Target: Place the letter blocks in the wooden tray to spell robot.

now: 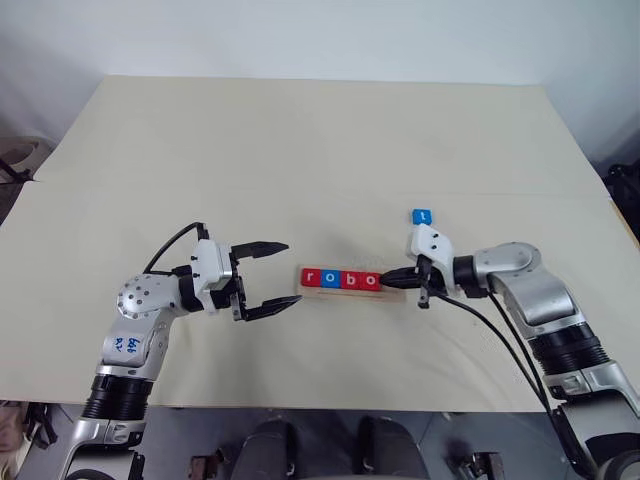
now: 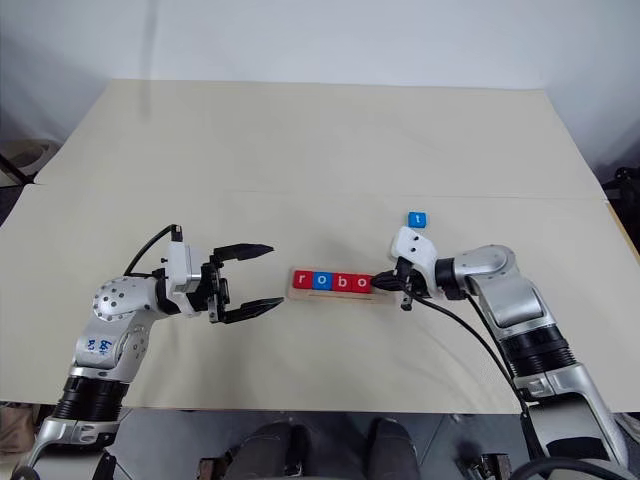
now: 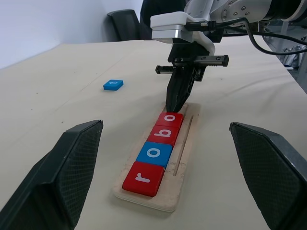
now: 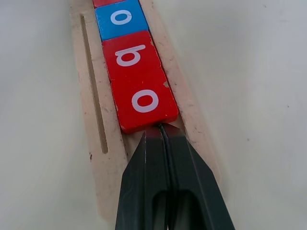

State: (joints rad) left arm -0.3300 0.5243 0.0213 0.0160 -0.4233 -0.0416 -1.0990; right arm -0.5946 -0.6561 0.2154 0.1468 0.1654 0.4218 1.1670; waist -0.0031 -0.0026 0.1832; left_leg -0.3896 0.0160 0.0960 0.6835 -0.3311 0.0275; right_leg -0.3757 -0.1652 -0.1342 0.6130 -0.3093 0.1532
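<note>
The wooden tray (image 1: 352,291) lies near the front middle of the pale surface (image 1: 320,150), between the two arms, its long side running left to right. Four letter blocks sit in it in a touching row: a red r (image 1: 310,277) at the left end, then a blue o (image 1: 328,278), a red b (image 1: 349,279) and a red o (image 1: 370,280). The right wrist view shows the last two red tiles and the blue one end to end, with a thin groove (image 4: 94,86) running along the tray beside them. The tray's right end, past the second o, holds no tile.

The fifth block, a blue t (image 1: 421,216), lies flat on the surface, apart from the tray, beyond its right end and farther from the robot.

The right claw (image 1: 392,278) reaches in from the right, tilted downward, with its two black fingers (image 4: 158,182) pressed together into a single point and nothing between them. That tip rests over the bare right end of the tray, right at the edge of the red o; whether it actually touches the tile I cannot tell for certain.

The left claw (image 1: 287,272) hovers level just beyond the tray's left end, pointing toward it, its fingers spread wide and empty, clear of tray and tiles.
</note>
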